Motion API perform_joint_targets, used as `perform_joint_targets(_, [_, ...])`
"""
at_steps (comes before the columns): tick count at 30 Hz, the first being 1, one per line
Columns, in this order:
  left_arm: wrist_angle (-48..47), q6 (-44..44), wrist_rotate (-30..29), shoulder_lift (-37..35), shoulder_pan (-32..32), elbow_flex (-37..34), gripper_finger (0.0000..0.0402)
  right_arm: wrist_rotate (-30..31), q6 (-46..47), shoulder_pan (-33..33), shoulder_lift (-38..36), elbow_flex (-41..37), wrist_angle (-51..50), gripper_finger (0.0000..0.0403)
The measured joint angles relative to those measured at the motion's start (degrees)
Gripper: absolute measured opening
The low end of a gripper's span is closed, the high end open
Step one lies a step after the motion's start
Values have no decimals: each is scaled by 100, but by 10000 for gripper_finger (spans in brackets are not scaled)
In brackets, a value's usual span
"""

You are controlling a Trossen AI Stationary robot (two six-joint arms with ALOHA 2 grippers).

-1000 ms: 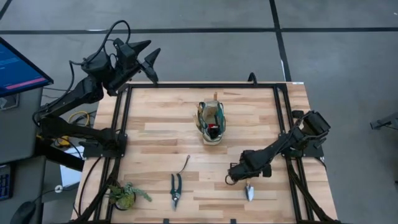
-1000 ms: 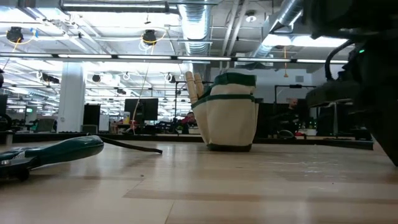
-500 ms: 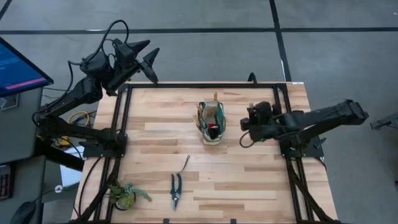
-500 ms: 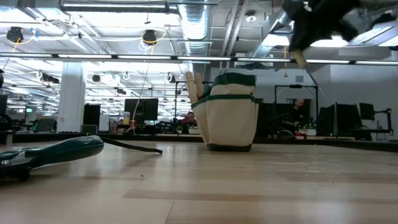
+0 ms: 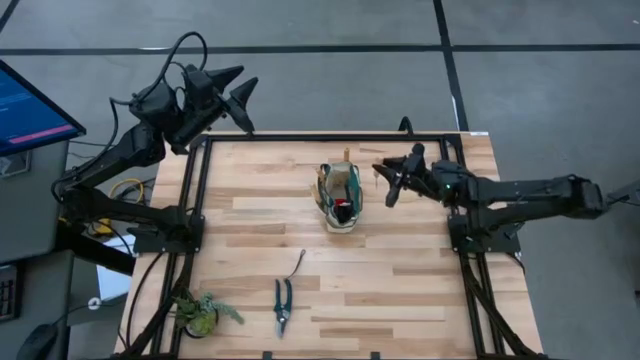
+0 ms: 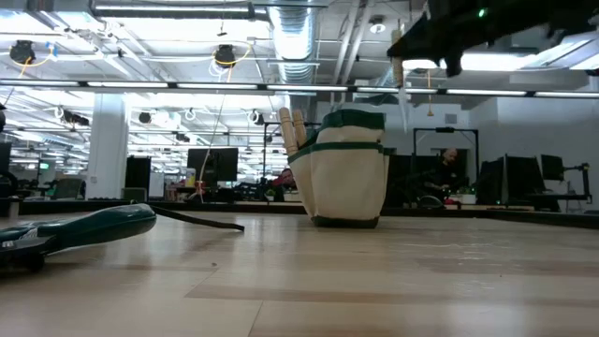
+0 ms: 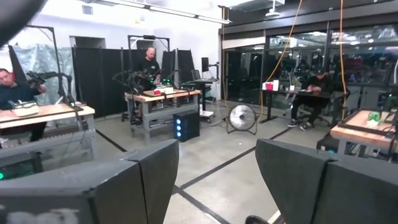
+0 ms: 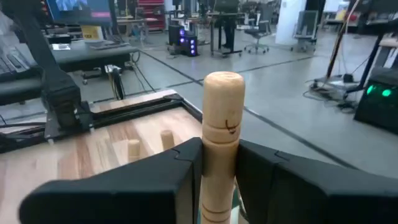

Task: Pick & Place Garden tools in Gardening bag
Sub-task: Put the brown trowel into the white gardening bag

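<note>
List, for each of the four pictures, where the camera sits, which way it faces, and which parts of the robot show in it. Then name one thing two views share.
High view: above the table, looking straight down; both arms show, the gardening bag at centre.
Low view: at table-top height, looking level across to the bag; the right gripper enters from above.
Left wrist view: on the raised left arm, facing the room; its own open fingers show.
Right wrist view: on the right arm, looking past its fingers clamping a trowel handle.
Shared: the trowel also shows in the low view.

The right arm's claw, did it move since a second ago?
Yes. The right gripper, shut on a wooden-handled trowel, went from the table's near edge up toward the gardening bag, now hanging just to its right.
</note>
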Motion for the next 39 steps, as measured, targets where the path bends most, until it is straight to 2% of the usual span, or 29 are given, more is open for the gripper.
perform_joint_targets(4, [0,-177,30,0,0,0,204,-510,-104,-214,254,-219,787,60])
perform_joint_targets(9, [3,-315,29,0,0,0,204,-882,-220,-120,757,-249,1261,60])
perform_joint_targets(18, [11,-354,29,0,0,0,204,-896,-325,131,1100,-278,1724,60])
perform_joint_targets(26, [44,-356,26,0,0,0,204,-550,-171,101,1099,-1168,3174,60])
perform_joint_targets(35, [97,-342,25,0,0,0,204,-602,-166,61,1235,-1230,3263,60])
perform_joint_targets(39, [101,-310,24,0,0,0,204,-621,-167,63,1633,-1228,3668,60])
